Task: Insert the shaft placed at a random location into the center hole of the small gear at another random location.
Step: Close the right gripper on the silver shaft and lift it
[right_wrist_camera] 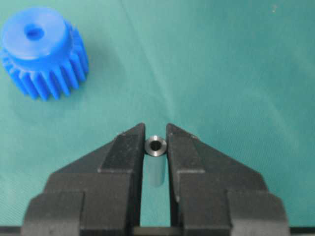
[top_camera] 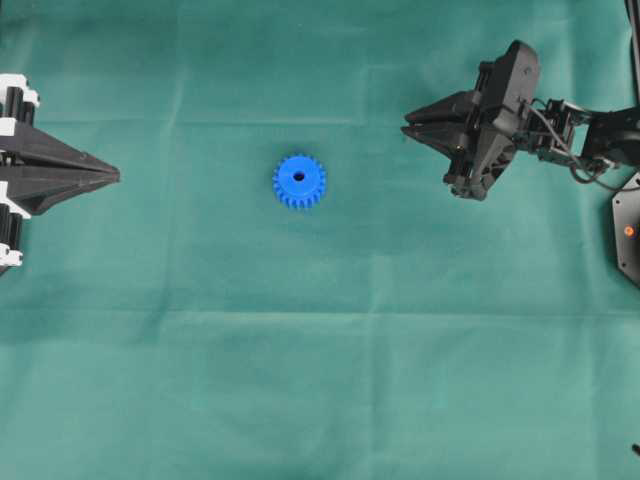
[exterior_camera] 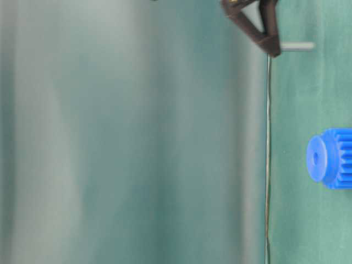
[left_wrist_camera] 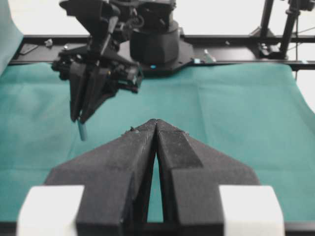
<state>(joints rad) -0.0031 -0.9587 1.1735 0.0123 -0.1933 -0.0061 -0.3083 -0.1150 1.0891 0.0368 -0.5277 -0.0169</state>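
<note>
The small gear (top_camera: 299, 181), bright blue and toothed, lies flat on the green cloth with its center hole (top_camera: 299, 177) facing up. It also shows in the right wrist view, gear (right_wrist_camera: 44, 51) and hole (right_wrist_camera: 35, 33), up and left of the jaws. My right gripper (right_wrist_camera: 156, 133) is shut on the shaft (right_wrist_camera: 156, 146), a short silvery pin with a round end between the fingertips. From the left wrist view the shaft (left_wrist_camera: 82, 131) hangs down below those fingers. The right gripper (top_camera: 407, 126) stands right of the gear. My left gripper (top_camera: 116, 176) is shut and empty at the left edge.
Green cloth (top_camera: 320, 380) covers the whole table. The right arm's base and cables (top_camera: 600, 150) sit at the right edge. A black rail (left_wrist_camera: 231, 49) runs along the far side of the cloth in the left wrist view.
</note>
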